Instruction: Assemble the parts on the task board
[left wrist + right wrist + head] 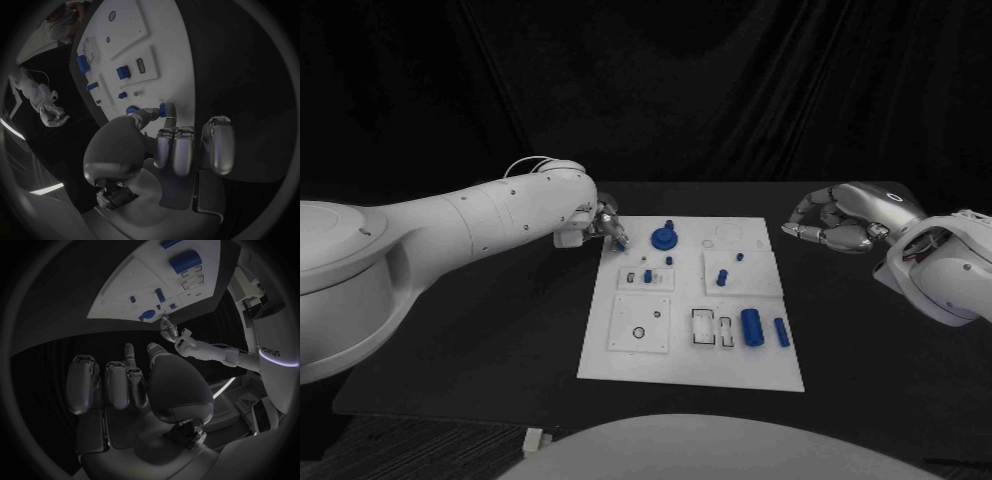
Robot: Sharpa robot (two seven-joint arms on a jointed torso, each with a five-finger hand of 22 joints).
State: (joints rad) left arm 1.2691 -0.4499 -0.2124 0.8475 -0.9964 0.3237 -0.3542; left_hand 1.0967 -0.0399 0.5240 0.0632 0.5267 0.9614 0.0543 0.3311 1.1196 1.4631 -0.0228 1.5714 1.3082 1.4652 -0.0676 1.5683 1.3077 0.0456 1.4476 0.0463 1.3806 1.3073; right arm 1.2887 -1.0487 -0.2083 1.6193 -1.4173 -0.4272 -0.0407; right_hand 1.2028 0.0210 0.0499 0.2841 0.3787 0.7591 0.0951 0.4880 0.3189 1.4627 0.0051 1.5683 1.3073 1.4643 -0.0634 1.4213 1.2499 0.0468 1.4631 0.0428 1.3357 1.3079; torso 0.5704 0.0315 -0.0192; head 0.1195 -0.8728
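The left hand [604, 226] seems to pinch a small blue part [164, 109] at the task board [754, 370] edge, so it should seat it squarely, while the right hand [831, 224] hangs curled and empty.

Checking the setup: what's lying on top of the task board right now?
On the white task board lie several small blue parts; the left hand reaches over its far corner, hiding that spot.

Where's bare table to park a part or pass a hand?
Free: black table left of the white task board, and the strip to its right, below the right hand. Crowded: the board's far-left corner, where the left hand meets blue parts.
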